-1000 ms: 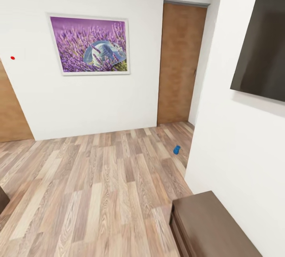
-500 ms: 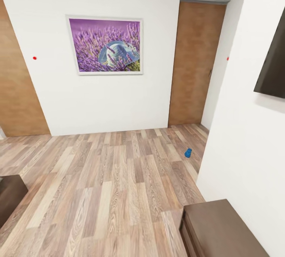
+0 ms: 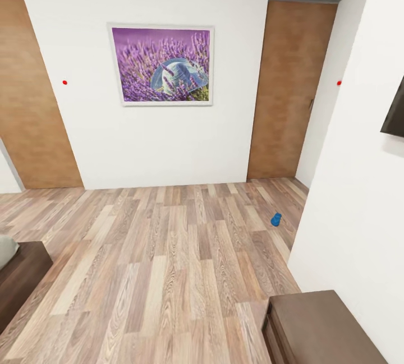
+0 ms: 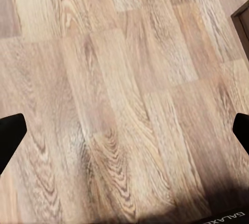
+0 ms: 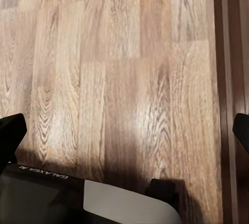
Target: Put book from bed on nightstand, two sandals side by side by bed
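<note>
Stage: the robot is on its way across the bedroom; no task thing is in hand, so I judge this a search-and-approach step.
Left tool (image 4: 124,130): fingers spread wide, nothing between them, hanging over bare floor (image 3: 168,274), likely carried low and idle for travel.
Right tool (image 5: 124,130): also spread wide and empty, over the floor beside a dark cabinet edge (image 5: 233,53).
Sandal (image 3: 276,219): one small blue thing lies on the floor close to the wall corner by the right door (image 3: 292,89); too small to be sure, but probably one of the pair, and well apart from the bed.
Bed (image 3: 19,280): only a dark frame corner with a sliver of pale mattress, at the view's left edge.
Book: not spotted here.
Cabinet (image 3: 320,325): brown unit against the right wall; whether it is a nightstand I cannot tell.
Wall: a lavender picture (image 3: 161,65) hangs between two doors.
</note>
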